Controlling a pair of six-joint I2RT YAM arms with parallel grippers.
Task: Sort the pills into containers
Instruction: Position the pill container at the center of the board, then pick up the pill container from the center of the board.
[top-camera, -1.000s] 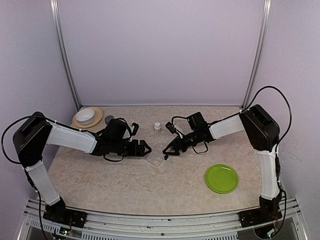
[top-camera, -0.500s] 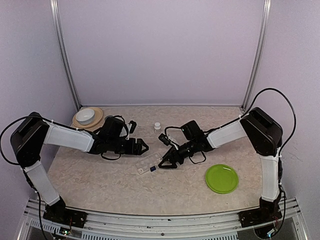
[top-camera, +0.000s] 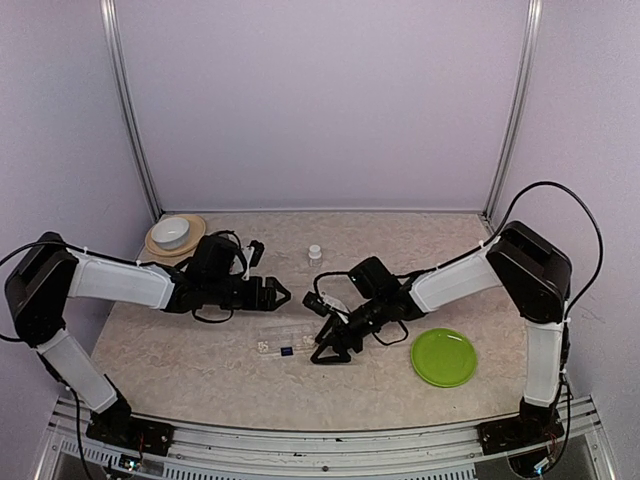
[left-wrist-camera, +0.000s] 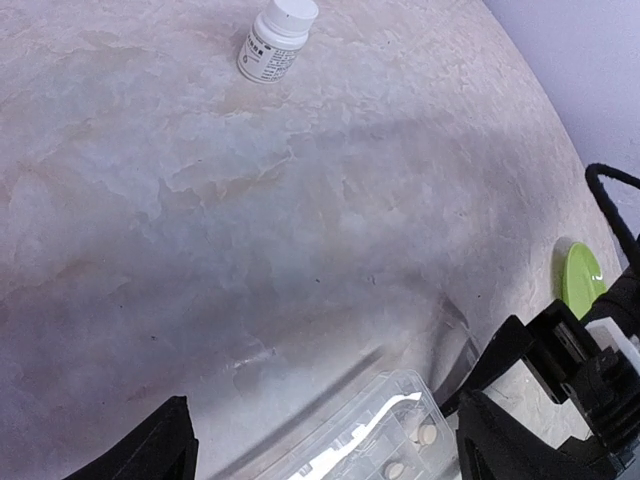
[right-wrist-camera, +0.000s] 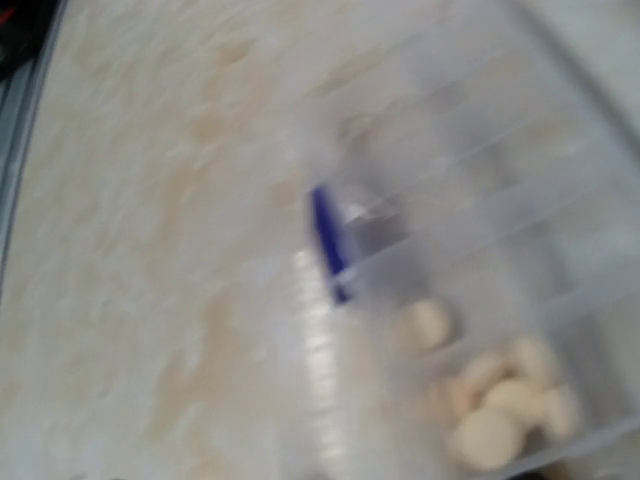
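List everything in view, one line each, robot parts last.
pill box: one, clear with a blue mark, middle of the table
pills: several, whitish, inside the box's compartments
small bottle: one, white, upright, behind the box
plate: one, green, right of the box
bowl: one, white, far left, on the saucer
saucer: one, tan, under the bowl
table: one, beige marbled
left tool: one, black, open, behind the box
right tool: one, black, at the box's right end
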